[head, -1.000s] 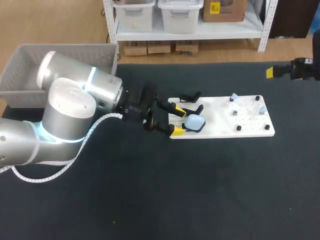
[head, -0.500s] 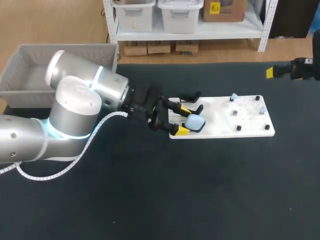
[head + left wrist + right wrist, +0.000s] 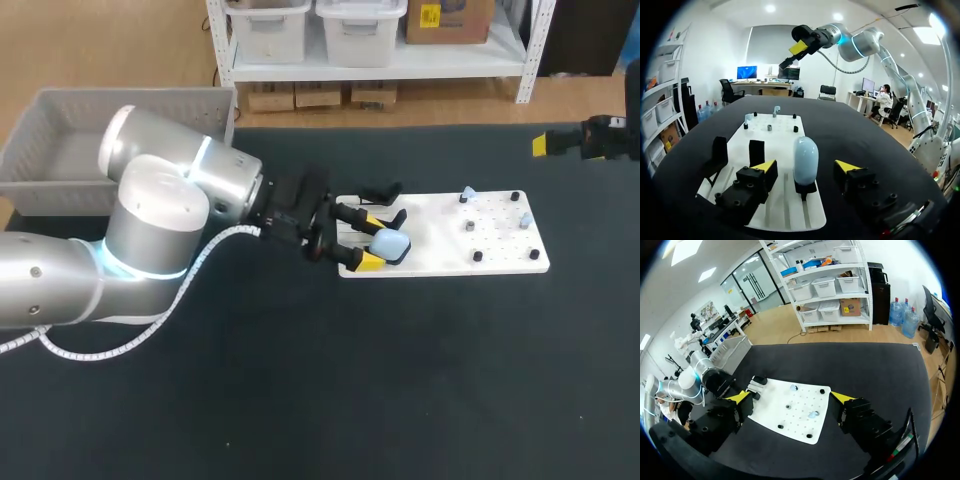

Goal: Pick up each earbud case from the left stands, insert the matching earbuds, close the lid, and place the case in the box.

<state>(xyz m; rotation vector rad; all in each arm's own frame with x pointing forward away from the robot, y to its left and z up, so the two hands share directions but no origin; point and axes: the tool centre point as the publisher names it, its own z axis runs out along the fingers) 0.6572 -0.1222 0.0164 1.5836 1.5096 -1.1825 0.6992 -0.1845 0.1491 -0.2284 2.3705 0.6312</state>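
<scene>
Where the left claw (image 3: 806, 166) sits: low over the near-left end of the white board (image 3: 490, 240), fingers apart, one on each side of the earbud case (image 3: 391, 243). There is a visible gap on both sides, so no contact.
Earbud case: pale blue, rounded, upright on the near stand (image 3: 805, 189) at the board's near-left corner, between the yellow tips.
Other stands (image 3: 756, 150): two black ones on the board's left end, farther away than the case.
Earbuds (image 3: 468, 192): two small pale-blue pieces on the right half of the board, one at the far edge and one nearer the right edge. Too small for detail.
Pegs (image 3: 477, 256): a few short dark ones dotted over the right half of the board.
Right claw (image 3: 791, 397): fingers wide apart, high over the far-right of the worktop (image 3: 400, 380), well apart from the board.
Box (image 3: 60, 140): grey, at the far-left corner, behind the left arm.
Left arm (image 3: 150, 230): comes in from the left, stretched low across the black worktop toward the board.
</scene>
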